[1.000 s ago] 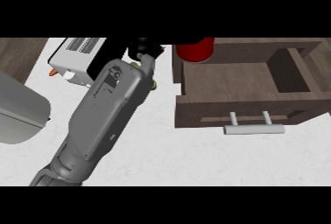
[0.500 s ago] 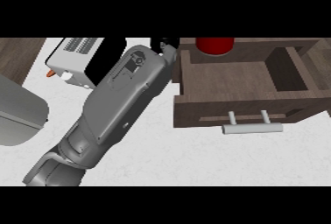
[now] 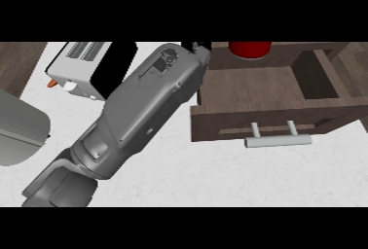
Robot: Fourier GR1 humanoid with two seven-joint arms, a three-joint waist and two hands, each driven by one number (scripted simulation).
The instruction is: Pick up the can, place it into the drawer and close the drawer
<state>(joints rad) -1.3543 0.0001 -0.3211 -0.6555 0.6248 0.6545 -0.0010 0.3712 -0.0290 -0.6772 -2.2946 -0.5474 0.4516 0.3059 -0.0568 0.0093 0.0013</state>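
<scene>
I see a pale speckled surface (image 3: pixel 215 170) under a long grey forearm (image 3: pixel 137 112) rising from the lower left. The red can (image 3: pixel 249 49) sits at the top edge, over the back of the open wooden drawer (image 3: pixel 251 87), just right of the robot hand (image 3: pixel 195 47). Only a dark sliver of that hand shows, so I cannot tell its grip. The drawer's silver handle (image 3: pixel 279 140) faces me; a toaster (image 3: pixel 79 68) stands left.

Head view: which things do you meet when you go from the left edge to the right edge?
Grey appliance → toaster → grey forearm → red can → drawer handle.
</scene>
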